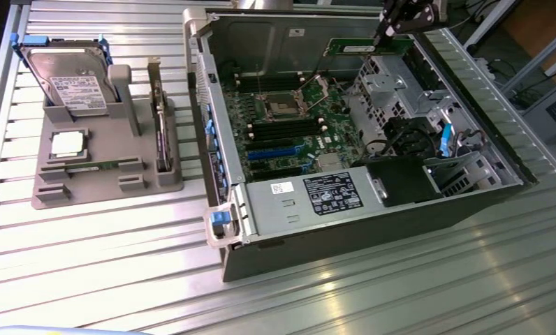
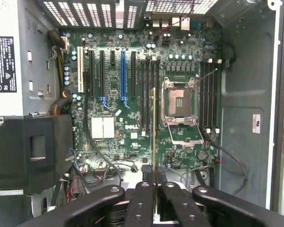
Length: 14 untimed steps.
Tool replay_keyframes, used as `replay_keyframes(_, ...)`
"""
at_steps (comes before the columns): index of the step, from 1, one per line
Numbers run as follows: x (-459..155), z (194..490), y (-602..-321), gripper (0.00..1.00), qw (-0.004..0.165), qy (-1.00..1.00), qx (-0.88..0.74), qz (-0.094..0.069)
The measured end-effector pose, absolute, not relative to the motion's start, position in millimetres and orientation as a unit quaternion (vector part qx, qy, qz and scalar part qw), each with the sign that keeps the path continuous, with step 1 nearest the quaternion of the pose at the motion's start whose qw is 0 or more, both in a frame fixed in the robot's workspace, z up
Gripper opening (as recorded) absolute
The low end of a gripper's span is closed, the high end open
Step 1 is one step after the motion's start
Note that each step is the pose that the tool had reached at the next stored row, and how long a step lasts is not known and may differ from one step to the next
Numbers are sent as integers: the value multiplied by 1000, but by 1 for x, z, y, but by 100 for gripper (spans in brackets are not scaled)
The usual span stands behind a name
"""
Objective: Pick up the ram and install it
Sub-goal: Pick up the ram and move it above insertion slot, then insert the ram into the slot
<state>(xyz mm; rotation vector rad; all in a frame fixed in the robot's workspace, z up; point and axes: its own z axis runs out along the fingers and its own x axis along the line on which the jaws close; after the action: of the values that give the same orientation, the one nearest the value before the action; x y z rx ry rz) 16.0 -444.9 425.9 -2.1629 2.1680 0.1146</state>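
Gripper (image 1: 388, 38) clamped on the ram (image 1: 360, 47) above the open case (image 1: 353, 237) holding a motherboard (image 1: 302, 132).

The hand (image 2: 155, 191) is matte black, its jointed linkage fingers (image 2: 141, 203) studded with round pale pins.

You see an open computer case (image 1: 371, 237) mid-tabletop (image 1: 353, 303); near the edge at the exterior view's left, a grey rack (image 1: 105, 185) holds, seemingly, a hard drive (image 1: 68, 80).

Two rams; one each: computer case (image 1: 353, 241), hard drive (image 1: 68, 80), processor chip (image 1: 66, 143), dark card (image 1: 163, 132), gray holder (image 1: 87, 187).
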Motion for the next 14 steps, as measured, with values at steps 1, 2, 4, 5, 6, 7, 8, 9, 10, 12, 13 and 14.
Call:
replay_keyframes(1, 16, 426, -445, 12, 39, 707, -705, 37)
replay_keyframes(2, 16, 426, -445, 12, 39, 707, -705, 37)
replay_keyframes(4, 16, 426, -445, 12, 39, 707, -705, 37)
replay_keyframes(5, 16, 426, -445, 12, 38, 707, -705, 37)
replay_keyframes(6, 15, 425, -445, 12, 38, 707, -705, 37)
replay_keyframes(7, 14, 424, -445, 12, 38, 707, -705, 37)
replay_keyframes(8, 11, 423, -445, 12, 38, 707, -705, 37)
replay_keyframes(9, 9, 422, -445, 12, 38, 707, -705, 37)
replay_keyframes(10, 6, 421, -445, 12, 38, 707, -705, 37)
replay_keyframes(12, 4, 420, -445, 12, 38, 707, -705, 37)
replay_keyframes(13, 1, 418, -445, 12, 38, 707, -705, 37)
replay_keyframes(14, -2, 416, -445, 12, 38, 707, -705, 37)
